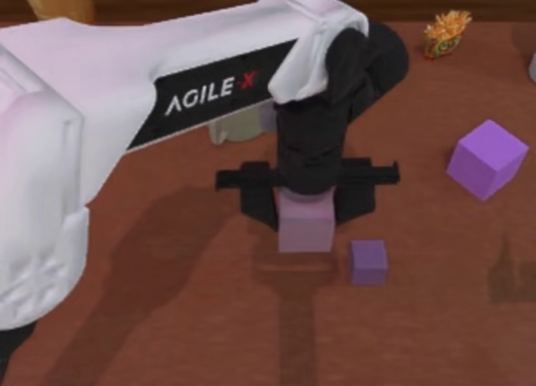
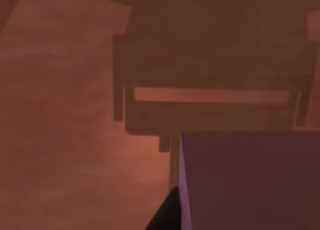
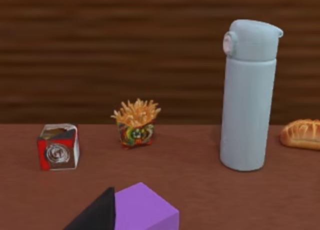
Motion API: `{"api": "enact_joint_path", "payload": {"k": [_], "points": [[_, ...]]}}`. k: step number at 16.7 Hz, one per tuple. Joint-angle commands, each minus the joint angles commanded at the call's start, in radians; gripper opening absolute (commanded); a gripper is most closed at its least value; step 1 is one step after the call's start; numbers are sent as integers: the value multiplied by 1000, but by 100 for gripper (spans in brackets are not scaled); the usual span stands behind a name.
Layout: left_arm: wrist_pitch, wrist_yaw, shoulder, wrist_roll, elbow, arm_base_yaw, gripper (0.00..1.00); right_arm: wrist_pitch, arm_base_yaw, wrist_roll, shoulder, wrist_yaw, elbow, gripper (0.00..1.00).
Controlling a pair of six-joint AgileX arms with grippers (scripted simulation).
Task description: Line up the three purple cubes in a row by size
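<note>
My left arm reaches across the table, and its gripper [image 1: 306, 203] is shut on the medium pale lilac cube [image 1: 306, 227], held just over the table's middle above its own shadow. In the left wrist view this cube [image 2: 250, 180] fills the near corner, with one dark finger [image 2: 167, 215] against its side. The small dark violet cube [image 1: 368, 262] rests on the table just right of it, apart. The large bright purple cube [image 1: 487, 158] sits at the right, also visible in the right wrist view [image 3: 147, 210] beside my right gripper [image 3: 97, 215], which is out of the top view.
A pack of fries [image 1: 446, 33] stands at the back right. The right wrist view shows the fries [image 3: 136, 122], a red-white-black carton [image 3: 58, 146], a tall pale flask [image 3: 247, 95] and a bread loaf [image 3: 302, 133] along the wooden back wall.
</note>
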Motion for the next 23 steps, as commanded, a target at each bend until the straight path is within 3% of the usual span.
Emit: {"api": "enact_joint_path", "payload": {"k": [11,16,23], "points": [[232,2,57,2,-175,1,0,0,0,0,0,0,0,100],[245,1,60,2,-185,1,0,0,0,0,0,0,0,100],[245,1,60,2,-185,1,53,0,0,0,0,0,0,100]]}}
